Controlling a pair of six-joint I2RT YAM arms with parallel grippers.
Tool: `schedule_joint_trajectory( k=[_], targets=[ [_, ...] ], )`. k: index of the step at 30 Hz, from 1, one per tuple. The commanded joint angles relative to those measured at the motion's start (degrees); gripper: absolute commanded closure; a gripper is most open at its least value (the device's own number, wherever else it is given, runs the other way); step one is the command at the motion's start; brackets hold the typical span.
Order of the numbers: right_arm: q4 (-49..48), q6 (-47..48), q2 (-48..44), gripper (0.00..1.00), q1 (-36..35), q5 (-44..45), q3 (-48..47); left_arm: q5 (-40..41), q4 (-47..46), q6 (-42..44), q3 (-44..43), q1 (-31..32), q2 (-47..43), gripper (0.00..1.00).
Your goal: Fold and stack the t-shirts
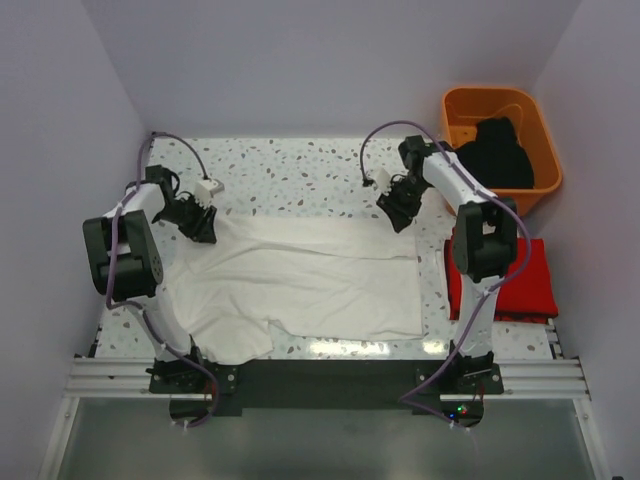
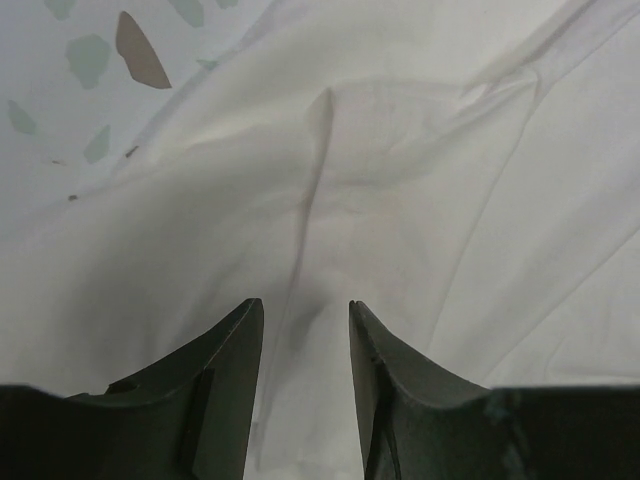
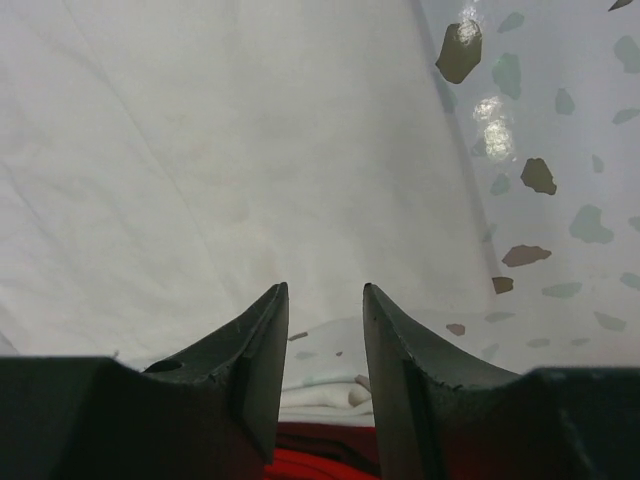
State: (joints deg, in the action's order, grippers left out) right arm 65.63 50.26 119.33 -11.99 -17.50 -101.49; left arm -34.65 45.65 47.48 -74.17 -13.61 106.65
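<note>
And there was the white t-shirt (image 1: 310, 280), lying flat across the middle of the bench (image 1: 290, 170) with its long side running left to right, smooth on the right and rumpled at the near-left corner, where a flap spilled toward the edge. The left gripper (image 1: 203, 225) sat low over the shirt's far-left corner, jaws spread with only cloth showing through the gap and nothing pinched. Over at the far-right corner the right gripper (image 1: 400, 212) mirrored it, fingers likewise parted and empty, with the shirt's edge just under them. Two arms on two far corners: that looked like a setup for working the far edge together, so the fabric would travel evenly rather than twist. The red t-shirt (image 1: 530, 280) lay as a tidy rectangle on the right side of the bench, partly under the right arm, well placed to serve as the base of the stack. The black t-shirt (image 1: 500, 150) was heaped in the orange tub (image 1: 490, 93) in the far right corner, apparently not yet folded. By my reckoning, one was folded, one was laid out and one was waiting. The bench top was pale speckled stone pattern, glossy enough to throw back light, so thin cotton should slide on it easily. Plain lilac walls closed in on the left, far and right sides, leaving little spare room.
</note>
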Motion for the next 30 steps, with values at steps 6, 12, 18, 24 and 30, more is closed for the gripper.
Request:
schedule_joint_trajectory(
  k=[6, 12, 18, 24, 30],
  targets=[
    [-1.63, -11.92, 1.43, 0.57, -4.26, -7.63, -7.04, 2.48, 0.14, -1.96, -2.65, 0.42, 3.91, 0.55],
    [-14.36, -26.22, 4.85, 0.55, -11.21, -13.34, -11.43, 1.78, 2.52, -0.46, -1.68, 0.07, 1.73, 0.60],
    [-34.15, -48.48, 11.87, 0.53, -18.41, -17.04, -17.23, 2.49, 3.30, -1.69, -1.41, -3.60, -0.48, 0.59],
    [-48.82, -64.66, 19.53, 0.49, -24.56, -17.31, -22.95, 2.40, 7.35, -2.22, -3.52, -8.36, -0.83, 0.58],
    [-53.40, -68.80, 27.53, 0.47, -27.73, -15.99, -30.43, 4.42, 7.61, -1.52, -0.45, -9.42, -3.38, 0.58]
  ],
)
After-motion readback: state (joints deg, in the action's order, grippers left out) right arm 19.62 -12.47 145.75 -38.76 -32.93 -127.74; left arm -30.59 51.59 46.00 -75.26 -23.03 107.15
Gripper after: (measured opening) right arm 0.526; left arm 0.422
